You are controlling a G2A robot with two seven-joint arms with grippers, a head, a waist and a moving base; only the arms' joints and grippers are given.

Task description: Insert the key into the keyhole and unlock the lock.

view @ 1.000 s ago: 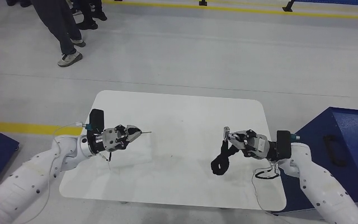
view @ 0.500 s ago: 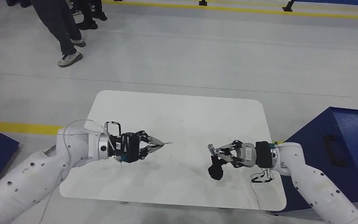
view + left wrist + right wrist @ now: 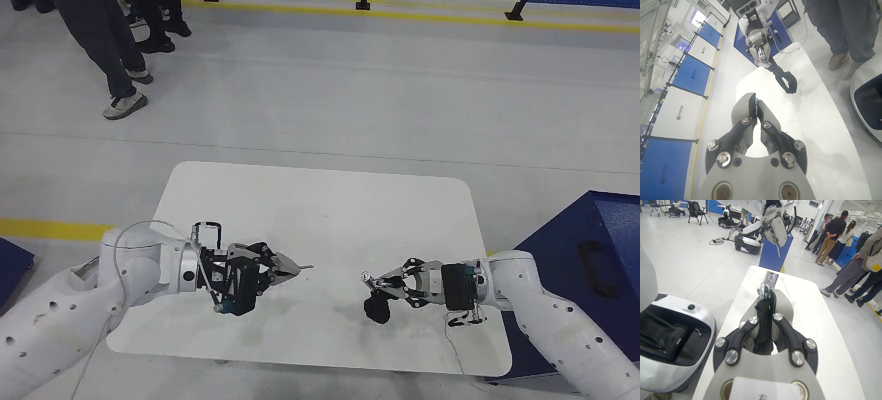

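The left gripper (image 3: 278,268), in the lower left of the top view, is pinched on the key (image 3: 300,267), whose blade juts past the fingertips toward the middle of the frame; gripped by its head like this, the blade is left free to enter a keyhole. The right gripper (image 3: 388,286), lower right of centre, is clamped on the lock (image 3: 368,281), whose metal body sticks out toward the key but does not reach the blade; the black loop (image 3: 377,311) hangs below it over the bench (image 3: 330,195), and whether it touches cannot be told. Key and lock are near but apart, roughly in line, so insertion looks not yet begun. In the left wrist view the key is a thin edge between the pads; the keyhole slot's orientation is too small to read; in the right wrist view the keyhole face is turned away, and the metal ring where the loop joins the lock shows at the fingertips.
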